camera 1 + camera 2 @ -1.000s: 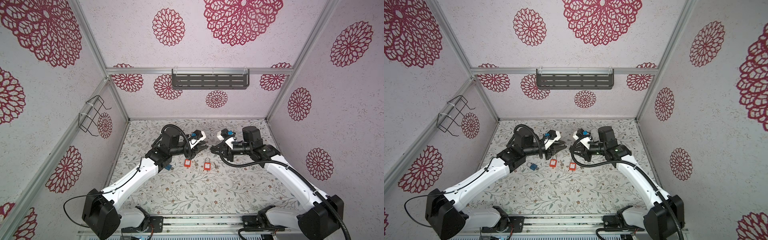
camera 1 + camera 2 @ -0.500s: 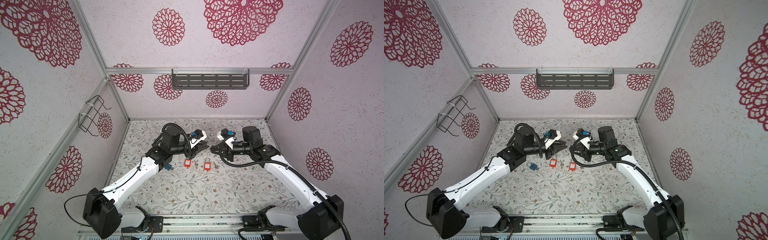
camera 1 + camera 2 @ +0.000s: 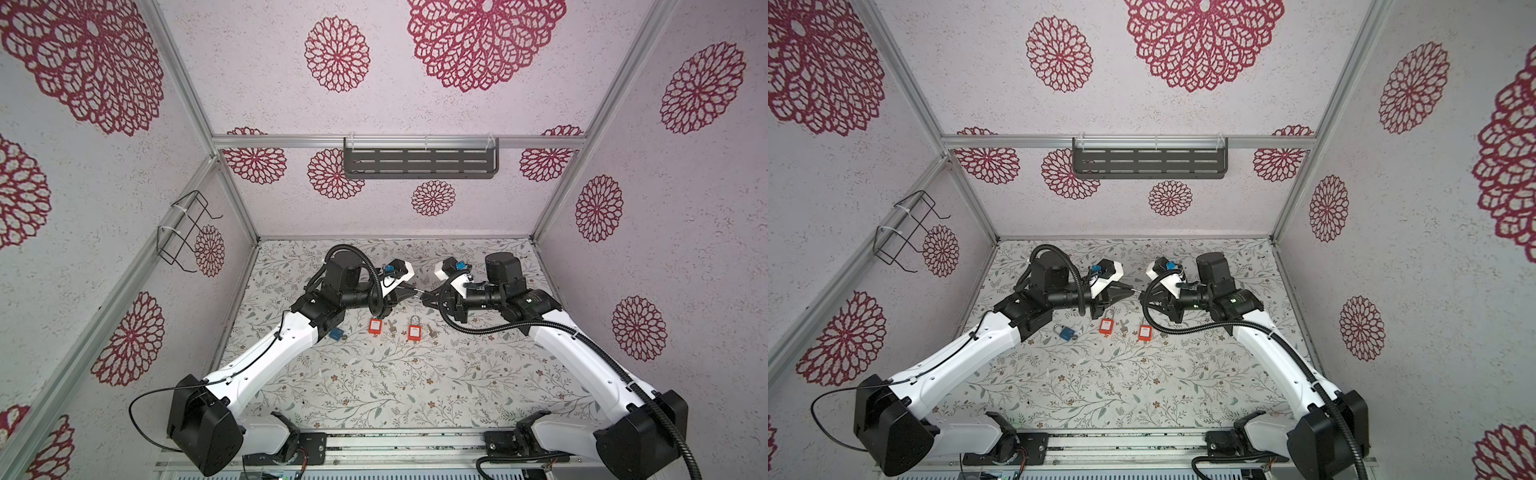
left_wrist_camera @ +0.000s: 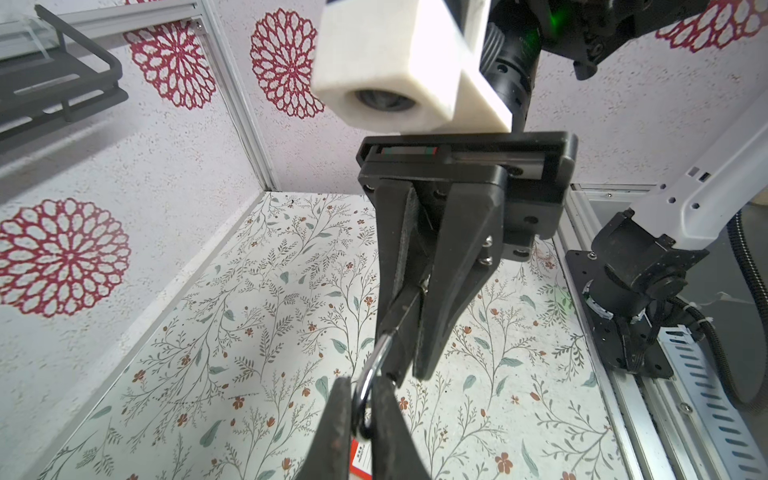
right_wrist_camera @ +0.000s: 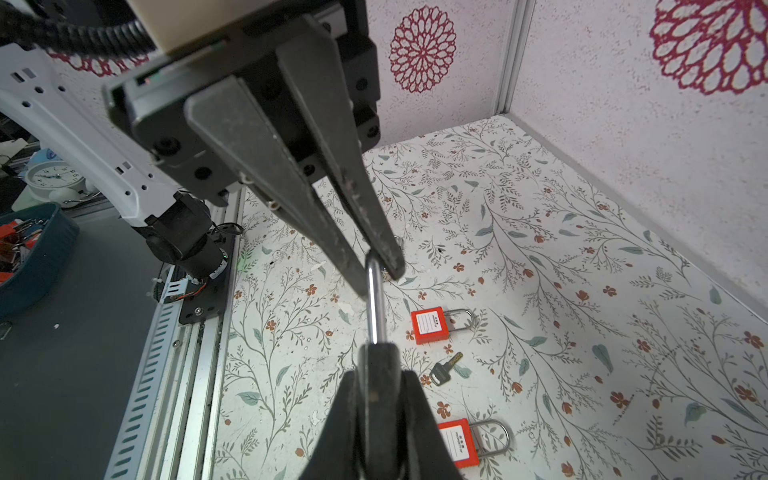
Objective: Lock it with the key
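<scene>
A black padlock (image 5: 376,361) hangs in mid-air between my two grippers, above the table's far middle. My right gripper (image 5: 377,376) is shut on its dark body. The silver shackle (image 5: 374,299) runs from the body to my left gripper (image 4: 361,397), which is shut on the shackle's loop (image 4: 369,384). In both top views the fingertips of the left gripper (image 3: 415,292) and right gripper (image 3: 425,296) almost meet. A key (image 5: 444,368) with a dark head lies on the table between two red padlocks; neither gripper touches it.
Two red padlocks (image 3: 375,325) (image 3: 413,332) lie under the grippers, with a key (image 3: 392,328) between them and another key (image 3: 433,332) to their right. A blue padlock (image 3: 1066,332) lies beside the left arm. A dark shelf (image 3: 419,163) hangs on the back wall.
My left gripper has closed on the padlock's shackle. Both arms have hardly moved, and the right gripper's hold is unchanged.
</scene>
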